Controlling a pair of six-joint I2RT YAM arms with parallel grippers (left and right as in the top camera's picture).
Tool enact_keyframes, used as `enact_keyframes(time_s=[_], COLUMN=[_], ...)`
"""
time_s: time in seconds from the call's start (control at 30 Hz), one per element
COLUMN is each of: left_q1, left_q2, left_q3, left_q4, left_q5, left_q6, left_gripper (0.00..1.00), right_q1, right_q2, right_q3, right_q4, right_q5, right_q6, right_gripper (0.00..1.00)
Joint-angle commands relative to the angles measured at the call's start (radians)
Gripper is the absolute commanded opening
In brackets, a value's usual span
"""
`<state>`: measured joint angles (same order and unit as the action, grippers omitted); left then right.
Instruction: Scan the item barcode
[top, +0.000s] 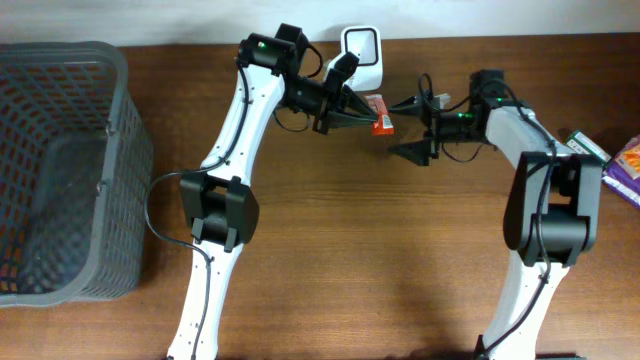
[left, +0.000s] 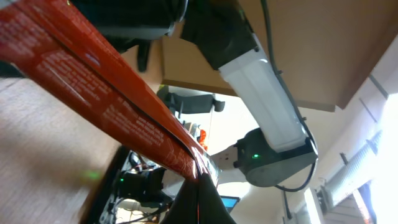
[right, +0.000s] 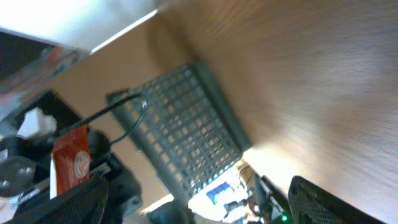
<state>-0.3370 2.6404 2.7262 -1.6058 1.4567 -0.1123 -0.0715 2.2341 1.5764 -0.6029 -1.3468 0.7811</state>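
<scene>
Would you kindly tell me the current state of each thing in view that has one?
Red packet: gripped at one end.
Left claw: shut on it.
Right claw: open, holding nothing.
Scanner: upright, at the back.
Basket: upright, at the left.

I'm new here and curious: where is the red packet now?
Overhead view: the red packet sits pinched in the left hand at the far side of the table, just in front of the white scanner.

Wooden table (top: 400, 260) carries grey basket (top: 125, 200) and packets (top: 622, 165).
</scene>
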Motion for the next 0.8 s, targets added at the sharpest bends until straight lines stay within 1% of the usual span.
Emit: enact_keyframes(time_s=[0.0, 0.1, 0.17, 0.23, 0.3, 0.37, 0.43, 0.53, 0.6, 0.77], left_q1=[-0.002, -0.01, -0.011, -0.011, -0.012, -0.011, -0.012, -0.011, -0.011, -0.011], left_q2=[-0.028, -0.028, -0.028, -0.028, -0.028, -0.028, -0.028, -0.028, -0.028, -0.028], left_q3=[-0.003, -0.003, -0.003, -0.003, -0.003, -0.003, -0.003, -0.003, -0.003, -0.003], left_q4=[0.003, 0.0, -0.001, -0.012, -0.02, -0.041, -0.036, 0.001, 0.008, 0.016], left_q5=[0.066, 0.065, 0.026, -0.049, -0.168, -0.316, -0.404, -0.453, -0.521, -0.534], left_q6=[0.024, 0.024, 0.024, 0.024, 0.023, 0.017, -0.011, -0.016, -0.06, -0.064], left_gripper=[0.0, 0.0, 0.0, 0.0, 0.0, 0.0, 0.0, 0.0, 0.0, 0.0], right_q1=[0.043, 0.064, 0.064, 0.058, 0.058, 0.059, 0.06, 0.072, 0.079, 0.1], right_q2=[0.0, 0.0, 0.0, -0.001, -0.004, -0.004, -0.004, -0.004, -0.004, -0.004], right_q3=[-0.003, -0.003, -0.001, 0.0, 0.0, 0.0, 0.0, 0.0, 0.0, 0.0], right_q4=[0.117, 0.282, 0.389, 0.509, 0.644, 0.718, 0.719, 0.721, 0.729, 0.769], right_q5=[-0.146, -0.147, -0.15, -0.158, -0.181, -0.191, -0.194, -0.205, -0.205, -0.206], right_q6=[0.122, 0.282, 0.358, 0.397, 0.489, 0.541, 0.541, 0.54, 0.54, 0.536], right_gripper=[0.93, 0.92, 0.9, 0.9, 0.9, 0.9, 0.9, 0.88, 0.79, 0.78])
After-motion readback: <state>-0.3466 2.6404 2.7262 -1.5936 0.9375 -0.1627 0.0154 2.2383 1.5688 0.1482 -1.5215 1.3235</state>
